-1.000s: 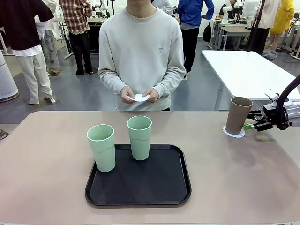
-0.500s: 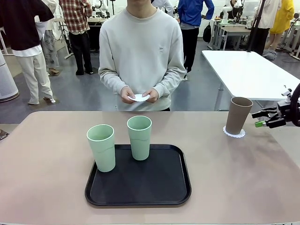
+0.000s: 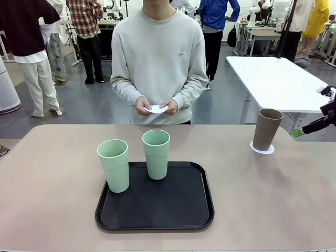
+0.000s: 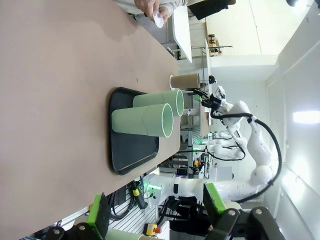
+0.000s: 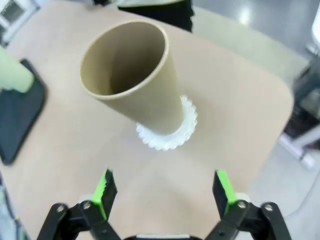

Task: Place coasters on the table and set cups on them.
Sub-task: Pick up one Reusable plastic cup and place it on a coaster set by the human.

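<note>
the brown cup (image 3: pixel 266 128) stands on a lacy coaster (image 3: pixel 262 150) near the table's (image 3: pixel 52 173) right edge, two green cups (image 3: pixel 114 164) stand on the black tray (image 3: pixel 178 210), the person's hands (image 3: pixel 143 106) hold another coaster (image 3: pixel 156 109), and the right gripper (image 5: pixel 164 187) and left gripper (image 4: pixel 155 200) gape released.

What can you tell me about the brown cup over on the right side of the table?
The tall tapered brown-tan matte tumbler has no handle, widens toward its open rim and looks empty as far as its inside shows. It stands upright on a small round white paper doily, whose scalloped lace edge shows around its base, on the beige-pink tabletop near the far right corner. Nothing else touches it; the open right tool is apart from it.
</note>
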`<move>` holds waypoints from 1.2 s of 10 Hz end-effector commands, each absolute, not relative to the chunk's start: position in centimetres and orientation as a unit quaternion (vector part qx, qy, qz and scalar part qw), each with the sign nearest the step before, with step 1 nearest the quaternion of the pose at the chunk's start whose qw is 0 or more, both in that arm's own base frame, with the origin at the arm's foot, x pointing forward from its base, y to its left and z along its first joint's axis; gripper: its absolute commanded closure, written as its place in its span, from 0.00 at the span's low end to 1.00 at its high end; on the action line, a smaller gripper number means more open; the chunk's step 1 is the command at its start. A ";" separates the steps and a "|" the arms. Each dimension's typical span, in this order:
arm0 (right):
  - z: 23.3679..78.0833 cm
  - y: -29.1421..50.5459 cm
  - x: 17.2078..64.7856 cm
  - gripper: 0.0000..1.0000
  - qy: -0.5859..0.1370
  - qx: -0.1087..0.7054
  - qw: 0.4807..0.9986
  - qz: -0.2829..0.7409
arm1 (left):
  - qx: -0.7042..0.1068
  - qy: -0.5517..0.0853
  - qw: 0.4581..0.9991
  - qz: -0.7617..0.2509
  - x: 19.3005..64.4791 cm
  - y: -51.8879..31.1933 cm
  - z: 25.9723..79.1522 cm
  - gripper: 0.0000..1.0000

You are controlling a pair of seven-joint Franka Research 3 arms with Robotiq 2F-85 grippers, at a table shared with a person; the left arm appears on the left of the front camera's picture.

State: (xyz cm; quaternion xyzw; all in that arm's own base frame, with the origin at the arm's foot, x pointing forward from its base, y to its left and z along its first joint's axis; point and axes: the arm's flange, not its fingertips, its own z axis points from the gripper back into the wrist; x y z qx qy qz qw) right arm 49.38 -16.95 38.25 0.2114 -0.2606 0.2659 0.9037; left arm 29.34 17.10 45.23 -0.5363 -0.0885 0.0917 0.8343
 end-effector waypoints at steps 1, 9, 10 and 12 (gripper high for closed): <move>41.6 -13.9 47.4 0.00 -0.220 0.201 0.926 0.233 | -0.539 -0.093 0.832 0.091 29.2 17.2 45.3 0.00; 47.1 -3.8 45.2 0.00 -0.105 0.085 0.971 0.197 | -0.539 -0.093 0.832 0.091 29.2 17.2 45.3 0.00; 47.0 -3.5 45.7 0.00 -0.091 0.090 0.969 0.212 | -0.539 -0.093 0.832 0.091 29.2 17.2 45.3 0.00; 46.6 -5.2 45.6 0.00 -0.134 0.089 0.965 0.207 | -0.539 -0.093 0.832 0.091 29.2 17.2 45.3 0.00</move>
